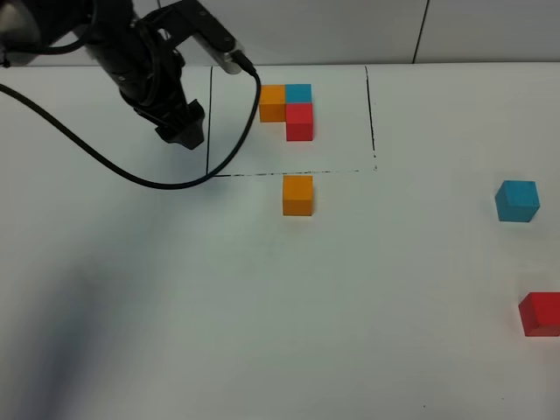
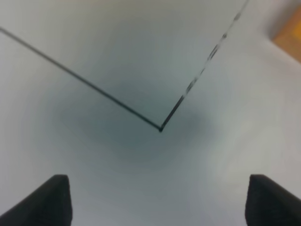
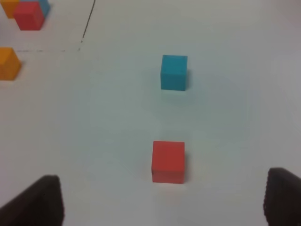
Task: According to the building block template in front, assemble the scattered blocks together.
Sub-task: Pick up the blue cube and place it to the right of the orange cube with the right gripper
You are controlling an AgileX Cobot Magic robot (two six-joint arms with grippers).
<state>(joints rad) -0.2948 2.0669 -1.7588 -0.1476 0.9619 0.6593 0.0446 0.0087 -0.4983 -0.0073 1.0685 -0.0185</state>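
The building block template (image 1: 287, 109), an L of orange, cyan-blue and red cubes, sits inside the black-line rectangle (image 1: 210, 122) at the back. The scattered orange cube (image 1: 297, 194) lies just in front of the rectangle's front line. The scattered cyan-blue cube (image 1: 517, 200) and red cube (image 1: 540, 313) lie at the far right. My left gripper (image 1: 184, 133) hovers open and empty at the rectangle's left side, above its front-left corner (image 2: 161, 128). My right gripper (image 3: 163, 188) is open and empty, well short of the red cube (image 3: 168, 161), with the cyan-blue cube (image 3: 174, 72) beyond it.
The left arm's black cable (image 1: 105, 162) loops over the white table (image 1: 262, 332) at the left. In the right wrist view the orange cube (image 3: 7, 63) and the template (image 3: 28, 12) show at the far edge. An orange blur (image 2: 289, 40) sits outside the dashed line in the left wrist view.
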